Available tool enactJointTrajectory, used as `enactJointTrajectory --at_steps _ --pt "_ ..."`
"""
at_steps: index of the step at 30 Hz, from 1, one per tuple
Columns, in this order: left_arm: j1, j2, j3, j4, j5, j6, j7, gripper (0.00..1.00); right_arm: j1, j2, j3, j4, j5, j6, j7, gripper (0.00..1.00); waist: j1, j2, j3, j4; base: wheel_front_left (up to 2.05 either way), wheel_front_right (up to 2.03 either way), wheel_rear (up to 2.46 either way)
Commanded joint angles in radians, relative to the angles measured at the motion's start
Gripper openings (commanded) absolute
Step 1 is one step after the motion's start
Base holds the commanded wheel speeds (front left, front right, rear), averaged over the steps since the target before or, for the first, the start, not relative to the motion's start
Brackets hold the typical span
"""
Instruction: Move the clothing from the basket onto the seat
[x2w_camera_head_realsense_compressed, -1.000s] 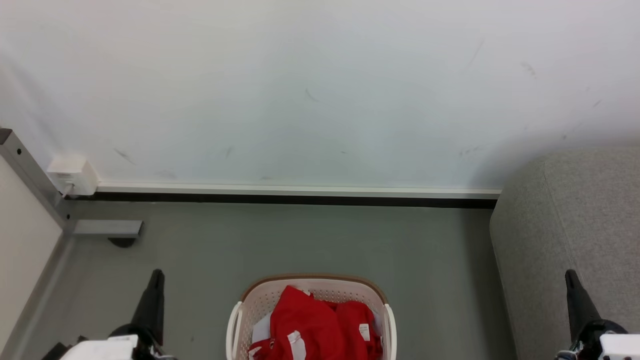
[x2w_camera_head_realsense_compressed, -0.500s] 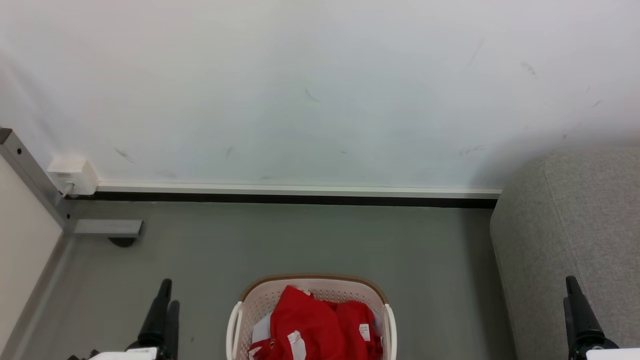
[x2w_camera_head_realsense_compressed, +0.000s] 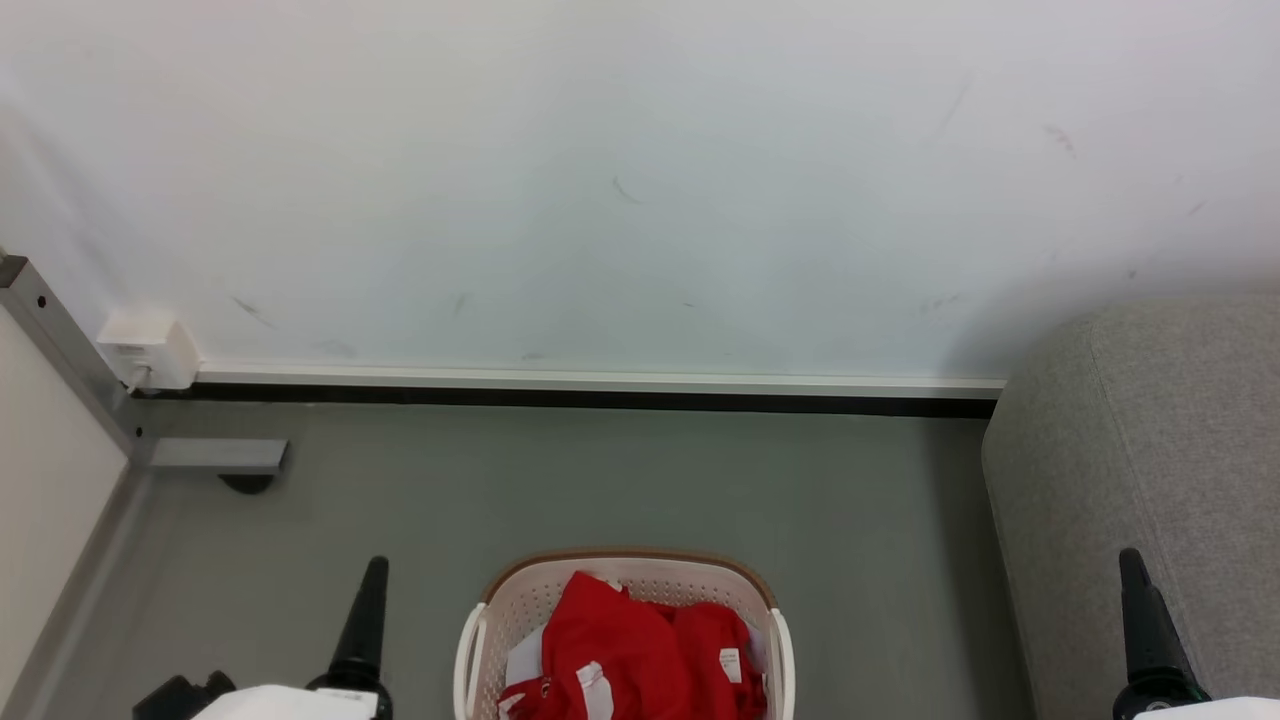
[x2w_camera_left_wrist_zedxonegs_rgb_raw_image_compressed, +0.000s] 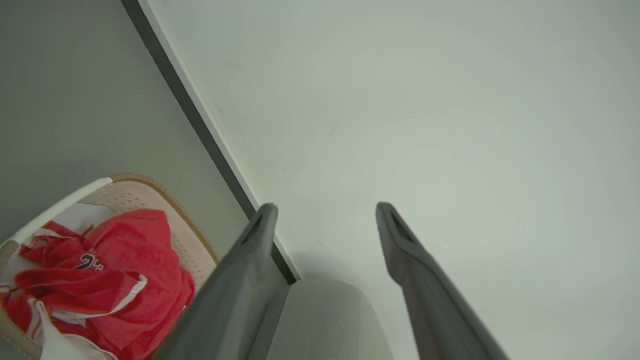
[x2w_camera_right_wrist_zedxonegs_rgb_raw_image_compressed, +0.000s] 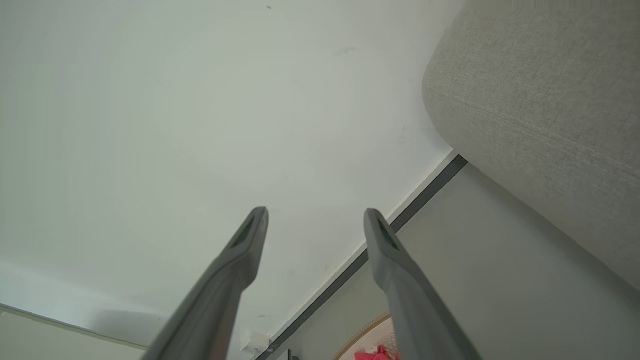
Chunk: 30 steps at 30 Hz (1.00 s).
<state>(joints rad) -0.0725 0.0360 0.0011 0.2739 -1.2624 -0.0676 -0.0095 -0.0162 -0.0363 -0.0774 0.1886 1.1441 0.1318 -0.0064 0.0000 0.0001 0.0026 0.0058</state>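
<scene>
Head view shows the clothing lying in the basket on the floor before me, and the seat stands at my right, apart from the basket. My left gripper has its jaws apart and empty; my right gripper also.

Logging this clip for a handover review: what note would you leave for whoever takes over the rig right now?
Left gripper: fingers open, holding nothing, to the left of the basket.
Right gripper: fingers open, holding nothing, in front of the seat.
Clothing: a red heap inside the basket.
Done: no garment has been gripped yet.
Left: grasp the clothing, lift it out and place it on the seat, which is to the robot's right.
</scene>
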Motion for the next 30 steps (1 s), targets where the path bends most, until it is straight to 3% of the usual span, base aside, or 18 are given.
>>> enactJointTrajectory --at_steps 1,15,30 --pt "-0.011 0.009 -0.008 -0.019 0.043 0.007 -0.009 1.0 -0.005 -0.012 0.003 -0.025 -0.053 0.0 -0.012 1.0 0.0 -0.0001 0.0 0.0 0.0 0.0 0.0" --pt "0.007 0.011 -0.056 -0.031 0.292 0.068 -0.059 1.0 0.018 -0.032 0.026 -0.051 -0.347 -0.001 -0.063 1.0 0.0 -0.0001 -0.005 0.0 0.0 0.0 0.0" --pt "0.011 0.013 -0.088 -0.044 0.51 0.12 -0.105 1.0 0.035 -0.033 0.036 -0.075 -0.543 -0.001 -0.108 1.0 0.0 -0.0001 -0.01 0.005 0.0 0.0 0.0"
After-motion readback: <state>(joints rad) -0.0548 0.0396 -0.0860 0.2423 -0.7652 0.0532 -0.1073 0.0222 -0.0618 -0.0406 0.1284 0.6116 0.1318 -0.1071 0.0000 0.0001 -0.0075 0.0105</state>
